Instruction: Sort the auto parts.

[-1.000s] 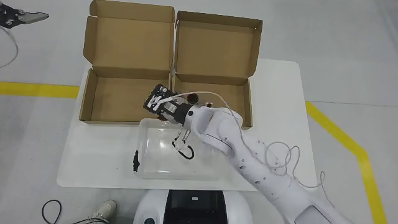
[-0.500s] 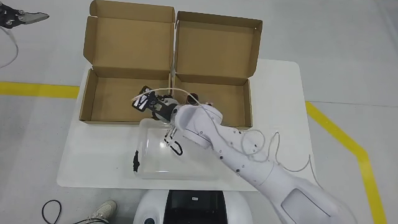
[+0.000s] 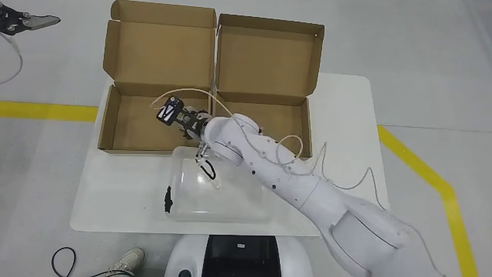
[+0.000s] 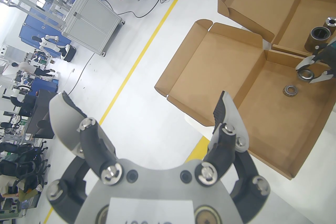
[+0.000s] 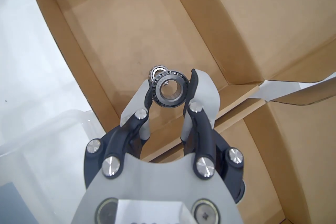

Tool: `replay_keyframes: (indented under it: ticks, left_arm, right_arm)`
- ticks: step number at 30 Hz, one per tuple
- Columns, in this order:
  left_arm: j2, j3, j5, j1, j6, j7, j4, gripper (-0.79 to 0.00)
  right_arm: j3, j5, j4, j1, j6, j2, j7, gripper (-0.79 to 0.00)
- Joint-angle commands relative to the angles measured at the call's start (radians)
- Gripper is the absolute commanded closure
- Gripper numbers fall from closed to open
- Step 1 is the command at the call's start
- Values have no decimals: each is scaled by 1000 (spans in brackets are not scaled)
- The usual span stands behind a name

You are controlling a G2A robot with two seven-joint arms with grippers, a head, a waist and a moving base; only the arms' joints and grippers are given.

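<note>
The right end effector (image 5: 170,79) is recorded as closed on a bearing (image 5: 170,92), which is clamped by its outer ring between the two fingers, its bore turned toward the wrist camera. The bearing is held above the floor of the left cardboard box (image 5: 126,25), on the side nearer the right cardboard box (image 3: 288,123).

A second bearing (image 4: 289,90) is seen lying flat on the left box's floor, near the held one and apart from it. In the right cardboard box, two cylindrical sleeves (image 4: 320,36) (image 4: 330,22) are noted standing upright, just beside each other. Both box lids are folded open on the side away from the robot.

A clear plastic tray (image 3: 192,192) is set on the white counter (image 3: 346,123) in front of the boxes and beneath the right arm. A small black part (image 3: 167,198) is observed at its left wall.

The left end effector (image 4: 143,101) is found open, its fingers spread wide with nothing between them. It is held off the counter's left side, above a floor marked with a yellow line.
</note>
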Motion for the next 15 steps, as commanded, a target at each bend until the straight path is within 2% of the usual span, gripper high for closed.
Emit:
replay_keyframes:
  ticks: [1, 6, 15]
  left_arm:
    - [0, 0, 0, 0, 0, 0, 0, -785]
    - [0, 0, 0, 0, 0, 0, 0, -785]
    - [0, 0, 0, 0, 0, 0, 0, -785]
  right_arm:
    - [-15, -12, 41, 24, 10, -17, 20, -43]
    - [-46, -23, 130, 60, 28, -62, 27, -77]
    - [-60, 8, 276, 98, -6, -128, -9, -157]
